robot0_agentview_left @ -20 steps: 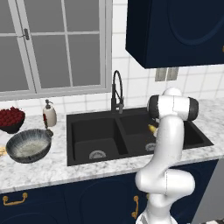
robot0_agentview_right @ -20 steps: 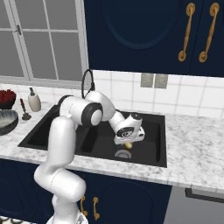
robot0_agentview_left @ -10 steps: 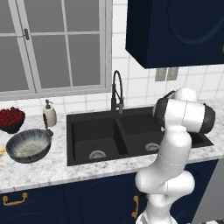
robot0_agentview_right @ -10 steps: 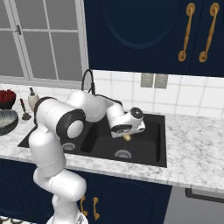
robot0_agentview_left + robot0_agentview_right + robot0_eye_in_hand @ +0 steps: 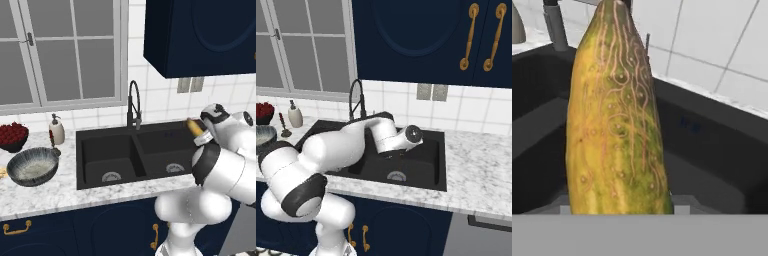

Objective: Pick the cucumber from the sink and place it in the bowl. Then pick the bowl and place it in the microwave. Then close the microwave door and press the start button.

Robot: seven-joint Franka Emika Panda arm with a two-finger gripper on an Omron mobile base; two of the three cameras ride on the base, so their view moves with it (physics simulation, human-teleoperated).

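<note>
Here we hold the cucumber [image 5: 614,115] clamped in our gripper [image 5: 201,136], lifted above the sink's [image 5: 95,162] right basin. Next, we judge, comes a long carry left to the bowl [image 5: 33,167] on the counter (first step, half done). The faucet [image 5: 133,105] and soap bottle [image 5: 56,131] stand along that path.

White tiled wall [image 5: 160,100] rises behind the gripper. Navy cupboards [image 5: 416,35] hang above it. A window [image 5: 60,50] sits far left.
</note>
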